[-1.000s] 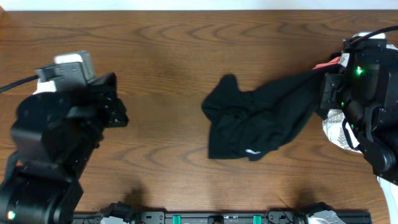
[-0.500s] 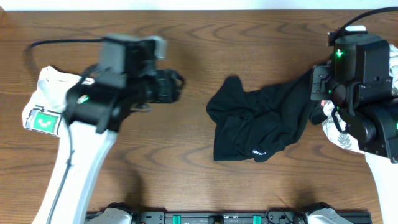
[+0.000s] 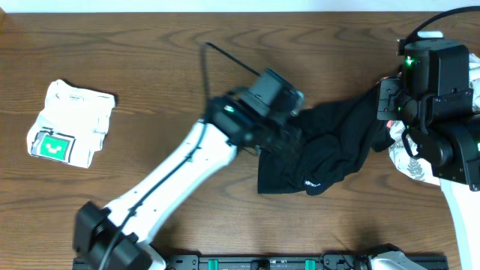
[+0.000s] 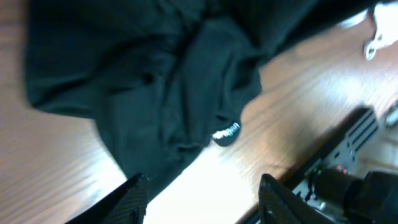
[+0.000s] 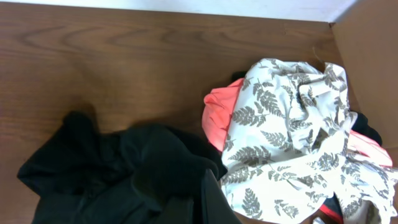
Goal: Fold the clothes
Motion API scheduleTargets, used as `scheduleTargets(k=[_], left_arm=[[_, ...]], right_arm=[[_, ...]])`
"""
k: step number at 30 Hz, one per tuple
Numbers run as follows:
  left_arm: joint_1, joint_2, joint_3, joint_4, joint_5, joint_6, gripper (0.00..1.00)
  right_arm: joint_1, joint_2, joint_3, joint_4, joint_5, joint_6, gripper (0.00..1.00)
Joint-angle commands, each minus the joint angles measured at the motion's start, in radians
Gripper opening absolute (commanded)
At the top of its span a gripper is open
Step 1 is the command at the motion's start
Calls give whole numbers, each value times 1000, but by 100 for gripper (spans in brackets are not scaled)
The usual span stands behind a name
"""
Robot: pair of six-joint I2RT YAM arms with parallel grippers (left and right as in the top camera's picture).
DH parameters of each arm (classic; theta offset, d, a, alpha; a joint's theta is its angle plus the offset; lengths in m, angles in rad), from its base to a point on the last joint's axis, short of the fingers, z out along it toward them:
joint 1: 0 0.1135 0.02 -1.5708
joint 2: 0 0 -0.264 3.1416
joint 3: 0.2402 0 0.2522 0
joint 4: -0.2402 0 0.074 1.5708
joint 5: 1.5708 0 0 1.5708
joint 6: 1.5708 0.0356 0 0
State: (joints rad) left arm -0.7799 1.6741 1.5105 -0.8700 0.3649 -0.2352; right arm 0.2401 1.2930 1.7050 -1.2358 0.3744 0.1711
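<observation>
Overhead: the black garment [image 3: 330, 146] lies crumpled on the wooden table [image 3: 187, 60], at about 3 o'clock from the table's middle. A small white logo [image 3: 312, 181] shows near its 6 o'clock hem. The left arm [image 3: 180, 169] reaches in from 7 o'clock, and its wrist sits over the garment's 9 o'clock edge (the fingers are hidden beneath it here). The right arm [image 3: 439, 82] stands at the table's 3 o'clock edge. One stretched corner of the garment runs up to the right gripper [image 3: 383, 101]; whether the pincer has closed on that corner cannot be told. A folded white garment with a green patch [image 3: 71, 124] rests far out at 9 o'clock, well apart from the black one. A patterned pile [image 3: 409, 161] sits just below the right arm.

Left wrist: the left gripper [image 4: 202, 185] has its fingers [image 4: 132, 194] partly open with nothing between them, only bare wood. The black garment fills the frame from 9 to 1 o'clock, and its hem comes down just beside the left finger. Its white logo sits on a fold near the middle.

Right wrist: the black garment is bunched at 7 o'clock and rises in a dark fold toward the bottom edge (no finger can be made out, so the grip stays uncertain). A white fern-print cloth [image 5: 280, 124] lies at 3 o'clock over a coral cloth [image 5: 216, 118], touching the black fabric.
</observation>
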Motion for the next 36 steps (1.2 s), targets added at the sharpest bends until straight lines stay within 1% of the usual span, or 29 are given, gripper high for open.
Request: scheduleTargets(k=[1, 9, 20, 24, 27, 36], left_arm=[[-59, 69, -21, 21, -15, 16, 58], [-141, 197, -21, 80, -15, 10, 58], [-149, 360, -21, 125, -15, 10, 58], [-148, 375, -21, 149, -21, 16, 58], [-148, 375, -21, 161, -64, 16, 58], [-148, 375, -21, 135, -158, 17, 58]], right_arm=[[-22, 2, 16, -6, 18, -11, 1], [-25, 2, 16, -18, 18, -12, 1], [-25, 1, 16, -37, 18, -11, 1], [-25, 1, 16, -37, 18, -11, 1], [-25, 1, 16, -37, 18, -11, 1], [-25, 1, 16, -37, 18, -11, 1]])
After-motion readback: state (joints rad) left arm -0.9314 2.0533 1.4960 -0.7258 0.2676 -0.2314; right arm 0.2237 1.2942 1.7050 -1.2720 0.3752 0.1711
